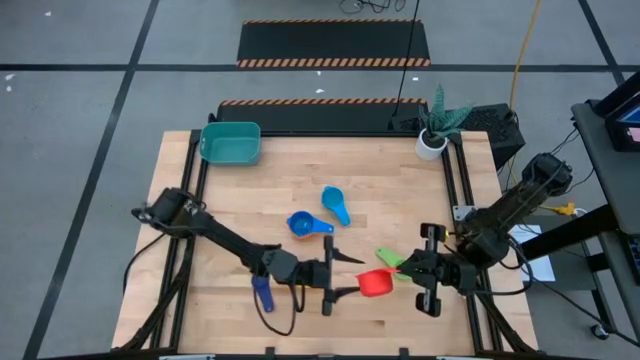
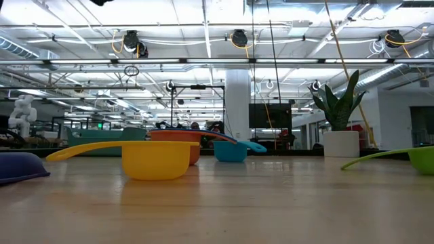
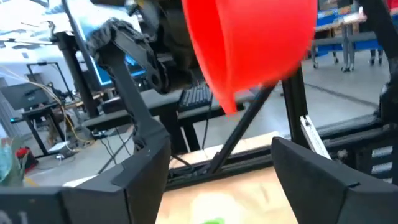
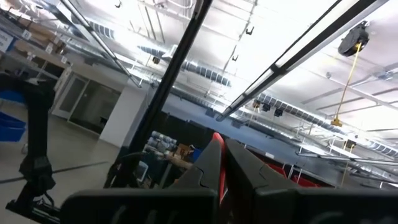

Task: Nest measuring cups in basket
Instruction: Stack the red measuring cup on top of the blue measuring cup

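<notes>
High view: the left gripper's fingers (image 1: 345, 277) stand spread apart, the red cup (image 1: 376, 283) just past their tips. The right gripper's fingers (image 1: 408, 268) are pinched together on that cup's handle, the green cup (image 1: 390, 258) just beside them. Farther off on the surface (image 1: 400, 190) lie the blue cup (image 1: 303, 224) and light blue cup (image 1: 336, 205); the basket (image 1: 231, 142) sits at the far corner.

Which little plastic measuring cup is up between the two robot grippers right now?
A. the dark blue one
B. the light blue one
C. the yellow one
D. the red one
D. The red plastic measuring cup sits between the open left gripper and the shut right gripper, which pinches it by the handle; in the left wrist view it hangs just beyond the spread fingers.
</notes>
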{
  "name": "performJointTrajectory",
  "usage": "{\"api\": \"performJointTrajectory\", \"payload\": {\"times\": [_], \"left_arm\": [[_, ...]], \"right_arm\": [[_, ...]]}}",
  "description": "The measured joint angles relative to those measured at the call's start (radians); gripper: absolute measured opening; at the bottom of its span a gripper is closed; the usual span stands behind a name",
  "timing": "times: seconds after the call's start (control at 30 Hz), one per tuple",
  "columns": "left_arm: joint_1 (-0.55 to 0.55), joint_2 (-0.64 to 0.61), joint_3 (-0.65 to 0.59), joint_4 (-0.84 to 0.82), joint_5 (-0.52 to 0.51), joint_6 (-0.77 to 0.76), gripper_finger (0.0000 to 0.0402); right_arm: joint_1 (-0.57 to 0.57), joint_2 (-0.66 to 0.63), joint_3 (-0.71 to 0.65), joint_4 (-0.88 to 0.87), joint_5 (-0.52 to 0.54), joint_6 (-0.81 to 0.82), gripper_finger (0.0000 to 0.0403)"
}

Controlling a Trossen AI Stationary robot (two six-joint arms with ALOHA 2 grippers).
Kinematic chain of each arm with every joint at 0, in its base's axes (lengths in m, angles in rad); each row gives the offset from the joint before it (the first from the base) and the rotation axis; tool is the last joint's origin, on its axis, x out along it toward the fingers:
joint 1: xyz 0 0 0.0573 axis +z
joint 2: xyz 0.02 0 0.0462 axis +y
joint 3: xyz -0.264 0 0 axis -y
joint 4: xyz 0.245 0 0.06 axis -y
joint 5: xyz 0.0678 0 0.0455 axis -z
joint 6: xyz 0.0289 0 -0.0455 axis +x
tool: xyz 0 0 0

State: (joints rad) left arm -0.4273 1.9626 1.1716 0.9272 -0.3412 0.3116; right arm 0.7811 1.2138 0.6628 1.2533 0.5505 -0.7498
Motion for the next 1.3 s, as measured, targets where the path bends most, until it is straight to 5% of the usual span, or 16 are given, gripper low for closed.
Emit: {"api": "performJointTrajectory", "payload": {"times": [1.3], "left_arm": [[0.013,0.006,0.027,0.011,-0.031,-0.119,0.0114]], "right_arm": [[-0.016,0.021,0.000,0.006,0.004,0.005,0.0000]]}}
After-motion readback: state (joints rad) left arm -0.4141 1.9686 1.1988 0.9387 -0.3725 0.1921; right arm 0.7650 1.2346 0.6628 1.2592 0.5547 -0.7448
